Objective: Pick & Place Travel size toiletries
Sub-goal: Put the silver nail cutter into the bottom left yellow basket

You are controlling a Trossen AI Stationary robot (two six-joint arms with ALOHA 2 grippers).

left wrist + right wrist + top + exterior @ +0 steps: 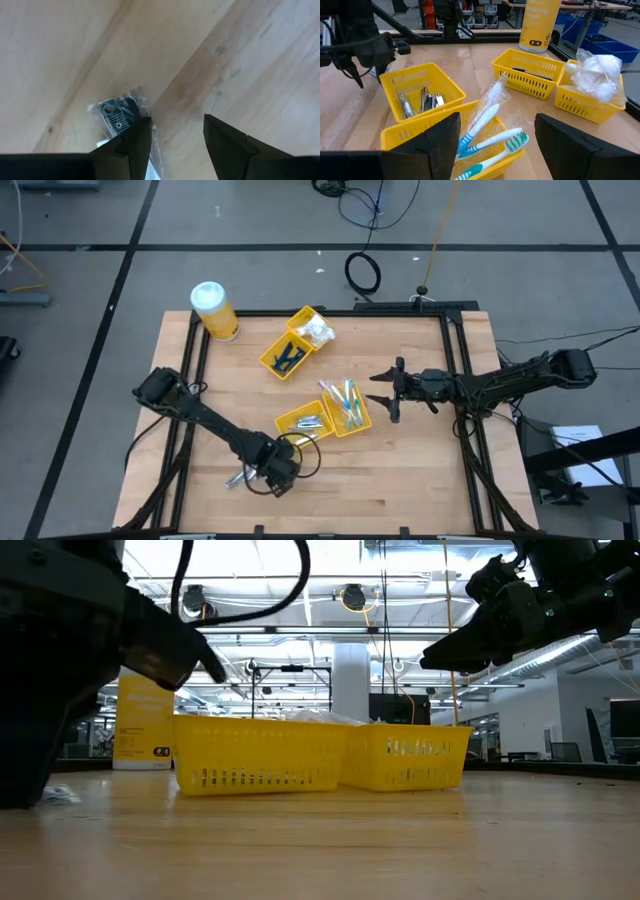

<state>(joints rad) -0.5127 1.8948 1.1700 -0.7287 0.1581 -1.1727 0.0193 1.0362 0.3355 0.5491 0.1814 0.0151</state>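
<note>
Left wrist view showed the left end effector (pixel 172 137) low over the desk (pixel 250 65), fingers part open w/ nothing between them, a wrapped nail clipper lying just beside one finger. Pick step, prob. approach. Next move needs a small shift sideways to straddle the packet, then close. Right end effector (pixel 385 392) hovered open & empty beside the toothbrush tray (pixel 360 420).
</note>
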